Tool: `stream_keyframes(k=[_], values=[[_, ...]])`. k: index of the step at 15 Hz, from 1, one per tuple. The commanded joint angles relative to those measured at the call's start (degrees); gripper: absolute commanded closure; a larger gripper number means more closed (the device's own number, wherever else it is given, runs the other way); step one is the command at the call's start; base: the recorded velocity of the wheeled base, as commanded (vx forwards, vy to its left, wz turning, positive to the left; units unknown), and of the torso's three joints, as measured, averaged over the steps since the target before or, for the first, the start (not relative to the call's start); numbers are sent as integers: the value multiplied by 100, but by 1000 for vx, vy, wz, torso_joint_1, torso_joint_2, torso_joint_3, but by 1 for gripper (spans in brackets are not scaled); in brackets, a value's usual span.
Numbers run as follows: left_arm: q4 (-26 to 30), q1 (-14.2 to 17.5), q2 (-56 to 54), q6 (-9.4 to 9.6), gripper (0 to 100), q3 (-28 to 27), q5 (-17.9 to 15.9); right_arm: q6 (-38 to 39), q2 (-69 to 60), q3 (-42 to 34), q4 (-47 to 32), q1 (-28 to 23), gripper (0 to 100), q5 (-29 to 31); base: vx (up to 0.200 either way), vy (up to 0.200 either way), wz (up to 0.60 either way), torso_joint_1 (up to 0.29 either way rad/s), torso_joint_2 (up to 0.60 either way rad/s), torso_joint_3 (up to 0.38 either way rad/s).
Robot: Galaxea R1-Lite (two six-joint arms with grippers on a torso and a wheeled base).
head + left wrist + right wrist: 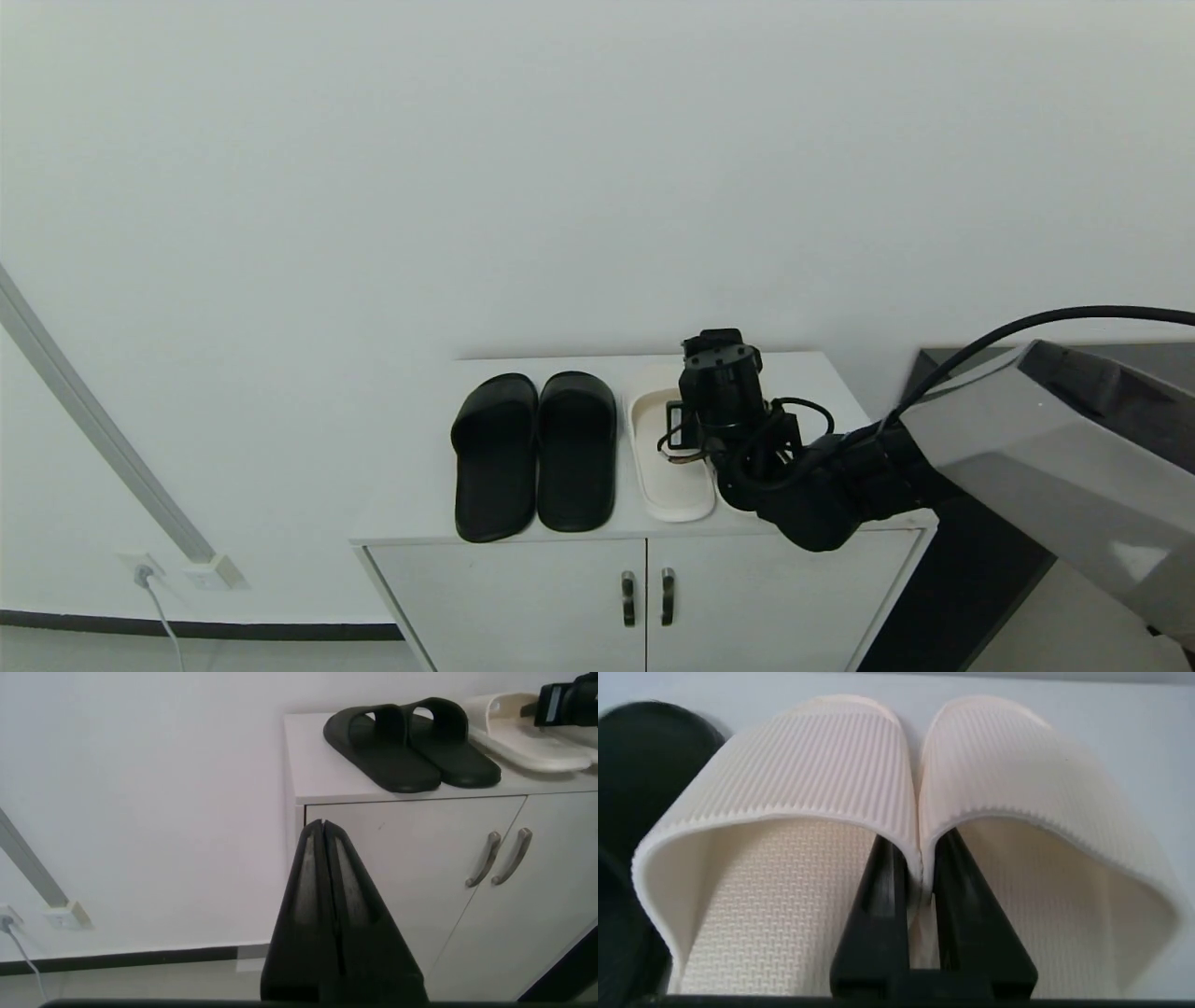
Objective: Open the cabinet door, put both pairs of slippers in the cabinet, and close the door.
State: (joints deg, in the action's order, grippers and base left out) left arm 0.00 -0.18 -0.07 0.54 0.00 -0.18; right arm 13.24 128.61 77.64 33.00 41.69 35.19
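Note:
A white cabinet [822, 392] stands against the wall with both doors [523, 597] closed and two metal handles [647, 597] at the centre seam. On its top lie a black pair of slippers [534, 453] on the left and a white pair [667, 471] on the right. My right gripper [686, 439] sits over the white pair. In the right wrist view one finger is inside each white slipper [822, 793], and the gripper [918, 854] is shut on their two touching inner walls. My left gripper [323, 831] is shut and empty, in front of the cabinet's left door, near its left edge, with the black slippers [411, 733] above it.
A wall socket [140, 567] with a plugged cable sits low on the wall at left, under a slanted grey conduit [93, 420]. A dark surface [943, 359] adjoins the cabinet's right side. Floor space lies open to the cabinet's left.

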Motion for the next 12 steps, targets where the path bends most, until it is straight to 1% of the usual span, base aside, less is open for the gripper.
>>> stream_keyframes(k=[1, 3, 4, 6, 7, 8, 10, 11, 12], values=[[0, 1, 7, -1, 100, 0, 1, -137, -908, -504, 40, 6, 100, -285, 0, 0, 0, 0, 0, 0], [0, 1, 7, 8, 100, 0, 1, -278, -1418, -970, 57, 6, 100, -610, 0, 0, 0, 0, 0, 0], [0, 1, 7, 8, 100, 0, 1, -331, -1892, -1462, 84, 6, 100, -1050, 0, 0, 0, 0, 0, 0], [0, 1, 7, 8, 100, 0, 1, -445, -2569, -2192, 110, -30, 100, -1832, 0, 0, 0, 0, 0, 0], [0, 1, 7, -1, 100, 0, 1, -480, -2762, -2394, 110, -56, 100, -2069, 0, 0, 0, 0, 0, 0], [0, 1, 7, 8, 100, 0, 1, -594, -3158, -2816, 101, -117, 100, -2579, 0, 0, 0, 0, 0, 0], [0, 1, 7, 8, 100, 0, 1, -770, -3668, -3352, 110, -170, 100, -3308, 0, 0, 0, 0, 0, 0], [0, 1, 7, 8, 100, 0, 1, -788, -3852, -3528, 93, -170, 100, -3572, 0, 0, 0, 0, 0, 0], [0, 1, 7, 8, 100, 0, 1, -788, -4046, -3695, 75, -161, 100, -3704, 0, 0, 0, 0, 0, 0]])
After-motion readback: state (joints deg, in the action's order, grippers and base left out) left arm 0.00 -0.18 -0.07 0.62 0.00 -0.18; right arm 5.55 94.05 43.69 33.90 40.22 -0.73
